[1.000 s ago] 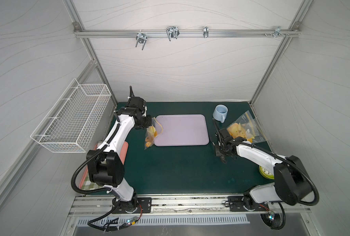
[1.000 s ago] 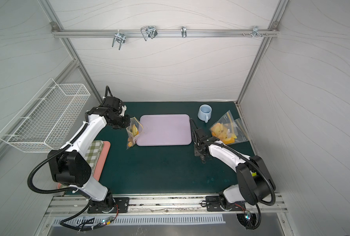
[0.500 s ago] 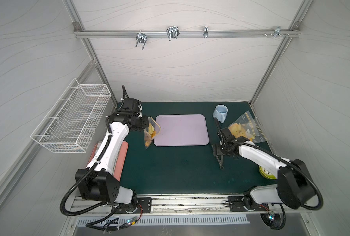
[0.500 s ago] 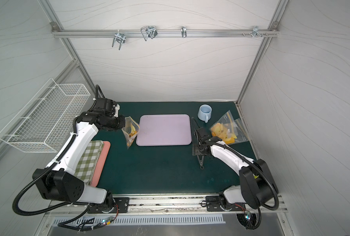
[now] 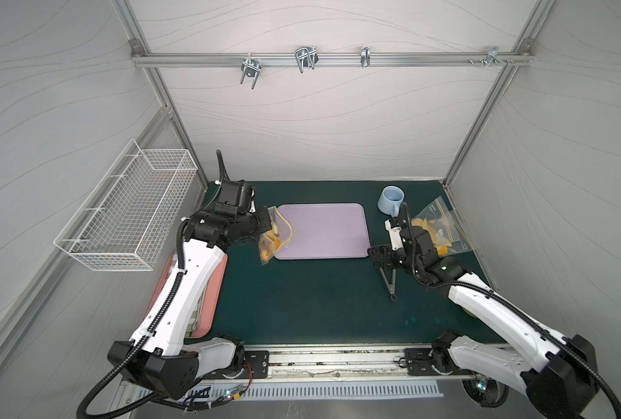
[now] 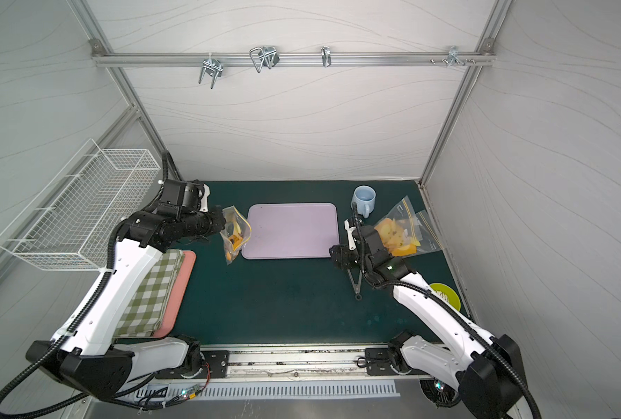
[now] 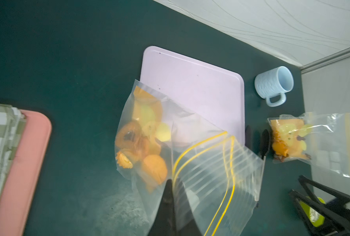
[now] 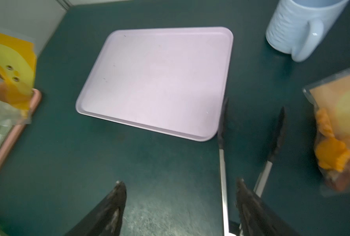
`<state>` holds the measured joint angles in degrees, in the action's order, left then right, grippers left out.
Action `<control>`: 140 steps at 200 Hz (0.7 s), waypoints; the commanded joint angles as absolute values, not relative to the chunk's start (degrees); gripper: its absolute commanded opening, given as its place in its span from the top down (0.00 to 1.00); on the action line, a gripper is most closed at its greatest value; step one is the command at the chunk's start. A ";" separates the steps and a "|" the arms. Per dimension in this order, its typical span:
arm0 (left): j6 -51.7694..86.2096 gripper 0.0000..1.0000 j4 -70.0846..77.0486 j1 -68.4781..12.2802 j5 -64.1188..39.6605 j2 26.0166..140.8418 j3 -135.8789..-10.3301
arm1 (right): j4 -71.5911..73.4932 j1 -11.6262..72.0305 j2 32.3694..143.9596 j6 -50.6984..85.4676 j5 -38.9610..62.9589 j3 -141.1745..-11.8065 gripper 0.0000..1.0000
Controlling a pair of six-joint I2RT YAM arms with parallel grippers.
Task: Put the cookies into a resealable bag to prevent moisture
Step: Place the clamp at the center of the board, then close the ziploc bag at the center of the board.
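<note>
Left hand (image 7: 171, 185) was clenched on the zip edge of a clear bag (image 7: 192, 167), a pinch its wrist view showed. The cookies (image 7: 141, 141) sat bunched in the bag's far corner. Both top views showed that bag hanging just beside the lilac tray (image 5: 323, 232). Right hand (image 8: 179, 188) stood released, grasping nothing, with tongs (image 8: 222, 163) lying on the tabletop (image 8: 149, 173) beside one finger. A second bag (image 5: 438, 226) lay near the mug (image 5: 390, 199), partly hidden by the right arm (image 5: 483, 308). Whether the hanging bag touched the tabletop was hard to make out.
</note>
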<state>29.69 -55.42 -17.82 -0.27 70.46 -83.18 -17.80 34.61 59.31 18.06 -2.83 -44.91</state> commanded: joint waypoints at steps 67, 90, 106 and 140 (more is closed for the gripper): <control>56.11 1.00 -52.62 -39.43 15.48 66.20 -77.17 | -13.07 42.34 52.08 13.10 -4.60 -43.00 0.15; 60.39 1.00 -49.70 -39.90 14.98 66.38 -72.83 | -14.26 42.41 50.59 13.21 -4.70 -42.16 0.16; 62.94 1.00 -47.28 -39.90 14.07 67.20 -70.06 | -15.39 42.37 50.45 13.78 -5.05 -42.08 0.16; 63.94 1.00 -41.01 -39.77 12.83 71.61 -68.34 | -15.78 43.56 48.93 13.51 -5.05 -41.31 0.15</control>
